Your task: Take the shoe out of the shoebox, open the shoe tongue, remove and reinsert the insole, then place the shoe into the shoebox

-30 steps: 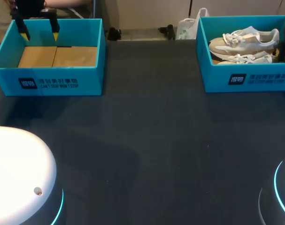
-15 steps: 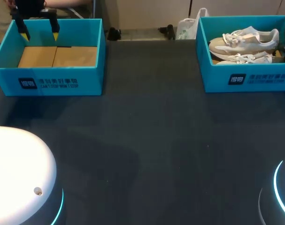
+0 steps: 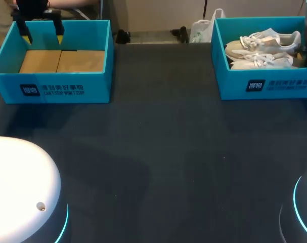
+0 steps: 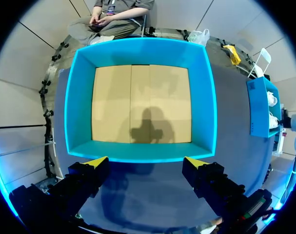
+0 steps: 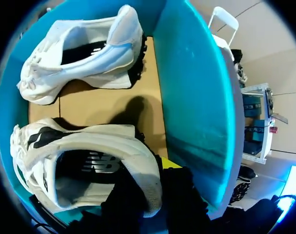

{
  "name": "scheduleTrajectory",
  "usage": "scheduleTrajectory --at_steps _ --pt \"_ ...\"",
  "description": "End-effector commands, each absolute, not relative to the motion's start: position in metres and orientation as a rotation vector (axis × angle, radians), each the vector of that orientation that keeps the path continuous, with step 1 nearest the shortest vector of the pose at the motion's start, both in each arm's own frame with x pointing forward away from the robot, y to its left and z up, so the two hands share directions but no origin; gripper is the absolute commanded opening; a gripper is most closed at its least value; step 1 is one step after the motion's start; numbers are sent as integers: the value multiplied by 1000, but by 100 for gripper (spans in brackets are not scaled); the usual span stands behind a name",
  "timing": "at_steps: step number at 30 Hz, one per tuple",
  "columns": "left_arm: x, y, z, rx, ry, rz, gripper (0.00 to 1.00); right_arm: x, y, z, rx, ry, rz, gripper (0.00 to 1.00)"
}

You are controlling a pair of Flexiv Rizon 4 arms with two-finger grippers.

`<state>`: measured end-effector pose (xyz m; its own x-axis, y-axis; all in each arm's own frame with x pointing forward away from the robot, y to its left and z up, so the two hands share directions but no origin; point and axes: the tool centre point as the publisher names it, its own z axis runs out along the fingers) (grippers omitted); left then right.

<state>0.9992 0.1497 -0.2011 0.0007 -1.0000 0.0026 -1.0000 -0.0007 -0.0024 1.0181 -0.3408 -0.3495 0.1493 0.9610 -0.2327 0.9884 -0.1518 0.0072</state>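
A: Any print on the surface?
B: Left shoebox (image 3: 52,90), front wall: a black logo square, with two lines of black characters just beside it. The upper line is larger.
A: Other box?
B: Right shoebox (image 3: 279,85), front wall: same logo square and two lines.
A: Shoes?
B: Right wrist view, near shoe (image 5: 79,170): white logo letters on its dark insole (image 5: 101,163). Far shoe (image 5: 84,48): white mark on its insole, too small to read.
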Motion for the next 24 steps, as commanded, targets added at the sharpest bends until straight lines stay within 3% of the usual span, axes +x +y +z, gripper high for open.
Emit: scheduleTrajectory --at_steps 1,24 --pt "999 150 -201 2222 -2221 4 100 1012 -341 -324 2269 1910 -264 0" --pt "999 150 -201 2222 -2221 4 100 1015 -328 -210 2250 1831 -283 0"
